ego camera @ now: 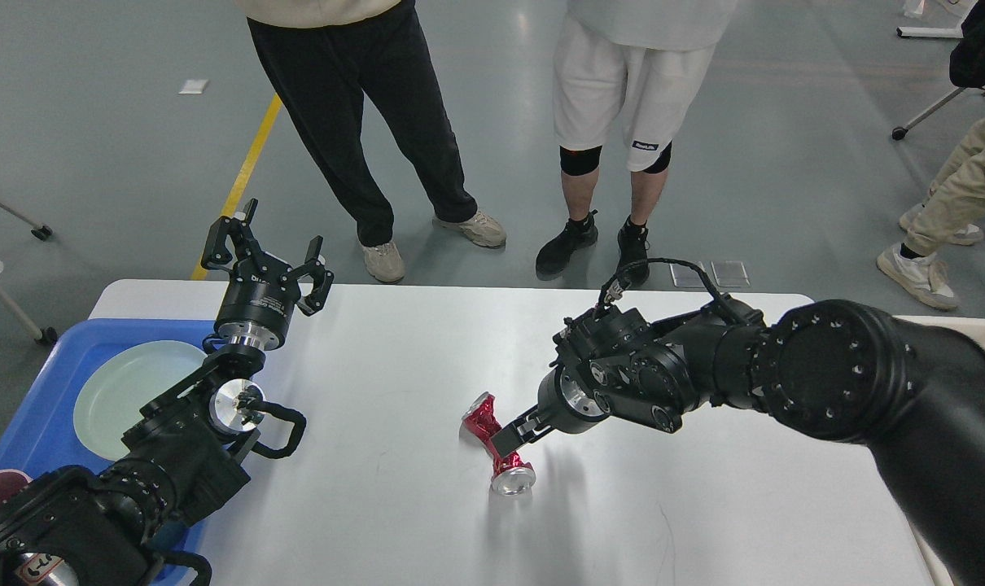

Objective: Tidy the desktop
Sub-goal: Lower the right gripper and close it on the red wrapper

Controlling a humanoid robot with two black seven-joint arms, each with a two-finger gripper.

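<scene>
My right gripper (505, 435) is open at the shiny red hourglass-shaped metal piece (492, 443) at six o'clock on the large white rectangular desktop (395, 366). Left gripper (269, 248) spread, idle. Risk: slick waist slips, piece rolls.

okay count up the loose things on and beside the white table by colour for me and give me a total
Red: 1, the shiny red metallic hourglass-shaped object on the white desktop, at the open right gripper.
Blue: 1, the blue plastic tray.
Pale green: 1, the round pale green plate in the tray.
Dark pink: 1, the bowl in the tray.
Cream: 1, the bin at the right of the desktop.
Total: at least 5
</scene>
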